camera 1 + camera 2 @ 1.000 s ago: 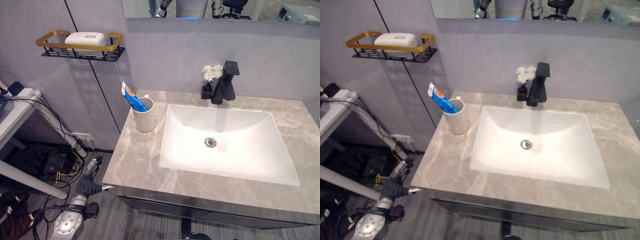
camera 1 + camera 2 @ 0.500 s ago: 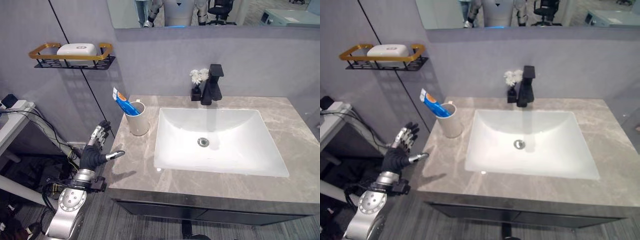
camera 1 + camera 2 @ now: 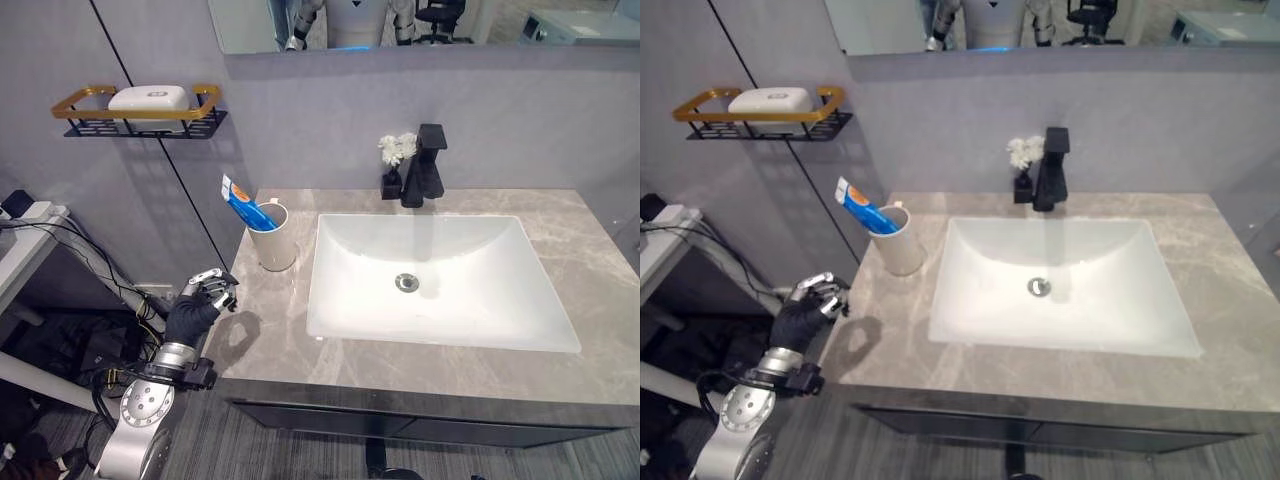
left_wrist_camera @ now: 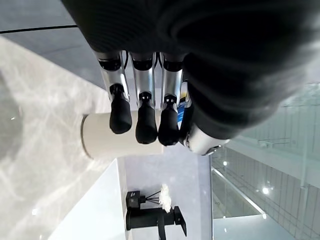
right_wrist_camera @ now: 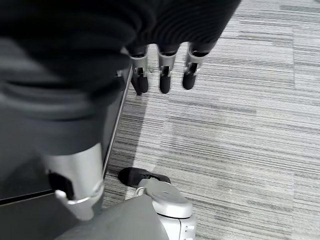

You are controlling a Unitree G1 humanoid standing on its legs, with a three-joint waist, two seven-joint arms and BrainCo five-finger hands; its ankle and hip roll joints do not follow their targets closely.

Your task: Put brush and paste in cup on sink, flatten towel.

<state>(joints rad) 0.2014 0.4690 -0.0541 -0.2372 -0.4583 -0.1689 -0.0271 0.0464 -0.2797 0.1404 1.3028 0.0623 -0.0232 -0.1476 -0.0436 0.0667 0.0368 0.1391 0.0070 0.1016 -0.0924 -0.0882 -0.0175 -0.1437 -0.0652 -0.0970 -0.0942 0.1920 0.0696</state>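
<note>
Hovering lower left by the grey marble counter (image 3: 280, 340), the left hand (image 3: 198, 312), fingers curled and empty, faces the white ceramic cup (image 3: 276, 240) already holding the blue toothpaste tube (image 3: 243, 203); towel flattening likely comes next.

A bathroom: marble vanity (image 3: 280, 330) with basin (image 3: 440, 280), black faucet (image 3: 428, 165), mirror (image 3: 400, 20).

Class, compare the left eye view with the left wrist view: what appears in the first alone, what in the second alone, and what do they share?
Left eye view alone: the wall shelf with a white block, and the drain in the white sink. Left wrist view alone: the dark fingertips of the left hand from close up, curled and holding nothing. Both share the cup with the blue tube, the black faucet with the white flowers, and the grey marble counter.
</note>
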